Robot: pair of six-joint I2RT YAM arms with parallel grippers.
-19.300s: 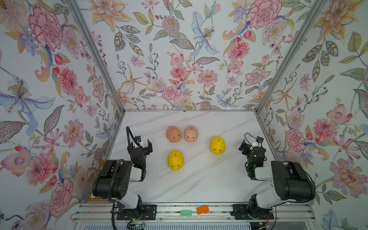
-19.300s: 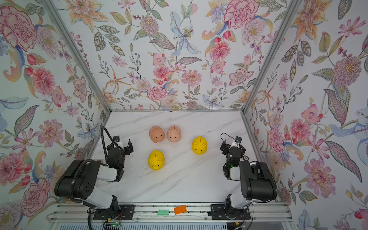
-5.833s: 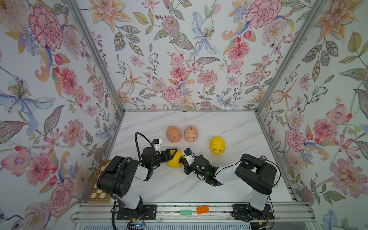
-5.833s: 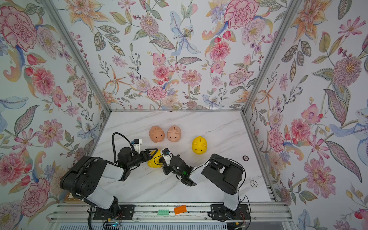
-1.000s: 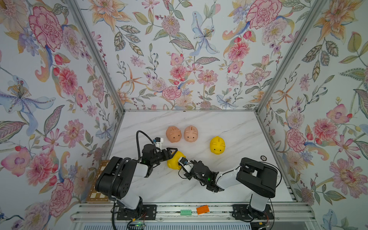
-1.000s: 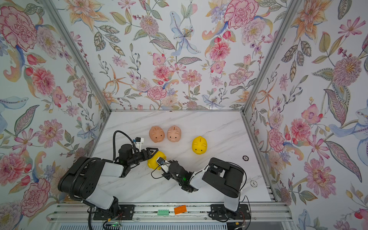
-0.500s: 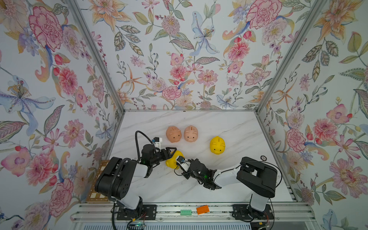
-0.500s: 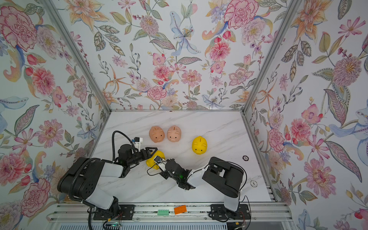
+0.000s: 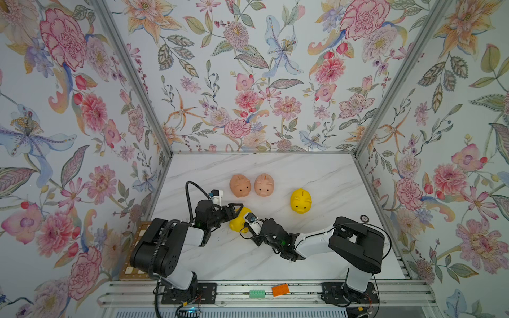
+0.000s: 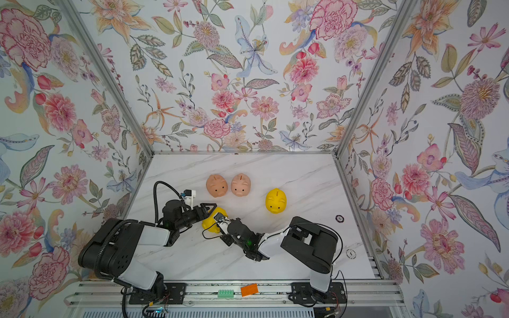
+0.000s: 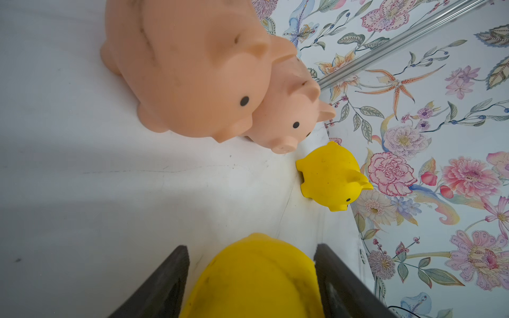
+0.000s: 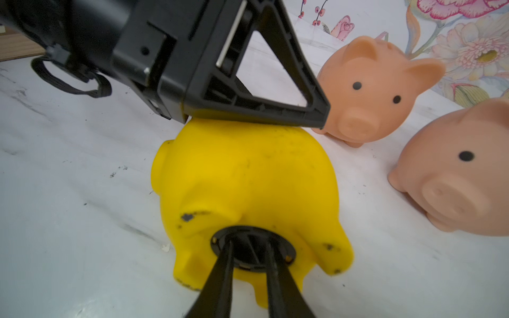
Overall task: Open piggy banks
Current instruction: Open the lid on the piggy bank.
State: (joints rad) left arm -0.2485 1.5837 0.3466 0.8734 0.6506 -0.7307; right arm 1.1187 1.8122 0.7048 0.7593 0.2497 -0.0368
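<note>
Unplugging is the step in hand, on the first bank of four as far as I can judge. The tipped yellow piggy bank (image 12: 242, 170) lies on its side low in the middle of both top views, belly toward the right arm.

- Left fingers (image 11: 165, 283): closed on the body of that bank, one on each flank, pinning it against the bench (image 9: 275, 170).
- Right fingers (image 12: 219, 275): nearly together, tips set into the black plug (image 12: 252, 249) in the belly, one on each side of its centre rib.
- Second yellow piggy bank (image 9: 300, 201): upright, centre-right of a top view. Two pink piggy banks (image 9: 240, 186) stand side by side above centre.

Next move, my judgement: a firm pinch on the rib, then a twist or a straight pull while the left hold resists.

Hard to make out:
- Whether the right tips actually squeeze the rib; the recess hides them.
- The standing banks' undersides, so plugged or not is unknown.
- A small dark disc (image 9: 365, 219) by the right wall, too small to identify.
</note>
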